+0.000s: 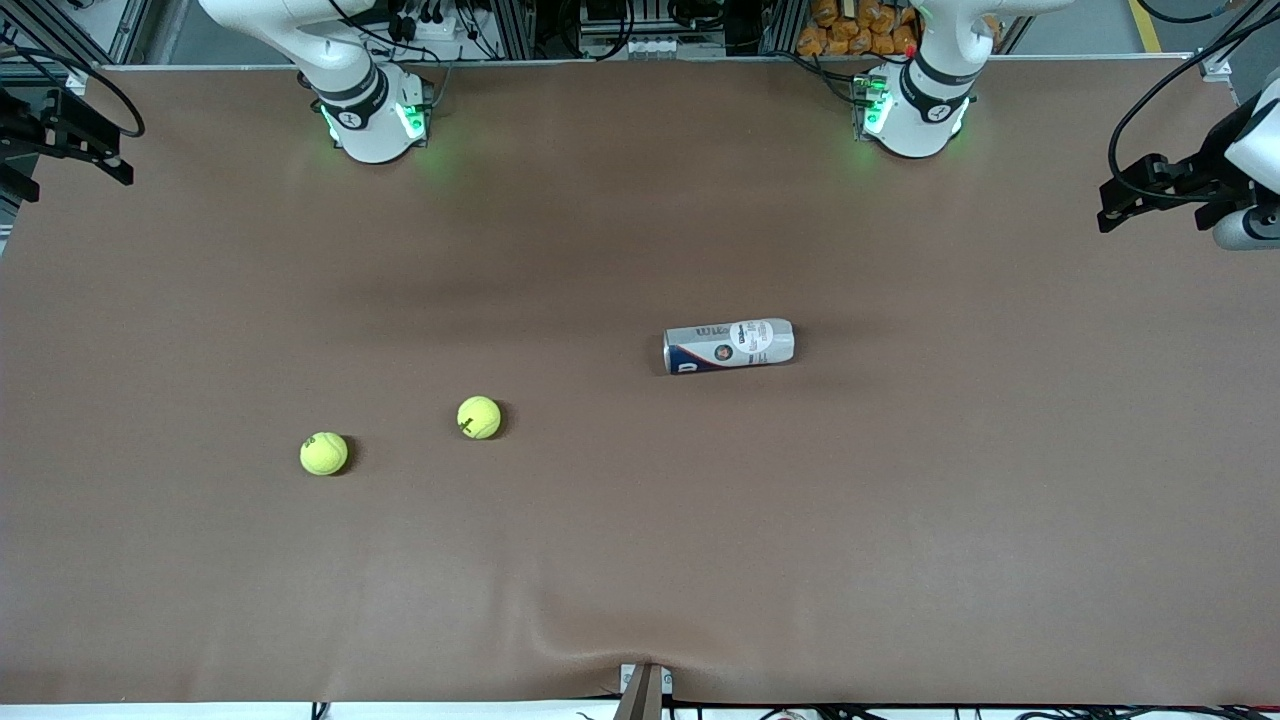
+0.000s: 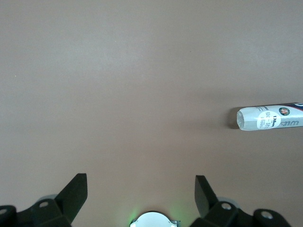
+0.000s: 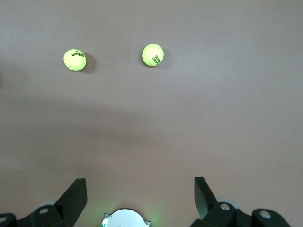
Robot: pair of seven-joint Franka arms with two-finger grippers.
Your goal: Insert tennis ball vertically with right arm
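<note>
Two yellow tennis balls lie on the brown table: one toward the middle, the other nearer the front camera and toward the right arm's end. Both show in the right wrist view. A white and blue ball can lies on its side near the table's middle and shows in the left wrist view. My right gripper is open and empty, high over the table by its base. My left gripper is open and empty, high by its own base. Both hands show in the front view.
The arm bases stand at the table's edge farthest from the front camera. My black grippers jut in at both ends of the table. A small bracket sits at the edge nearest the front camera.
</note>
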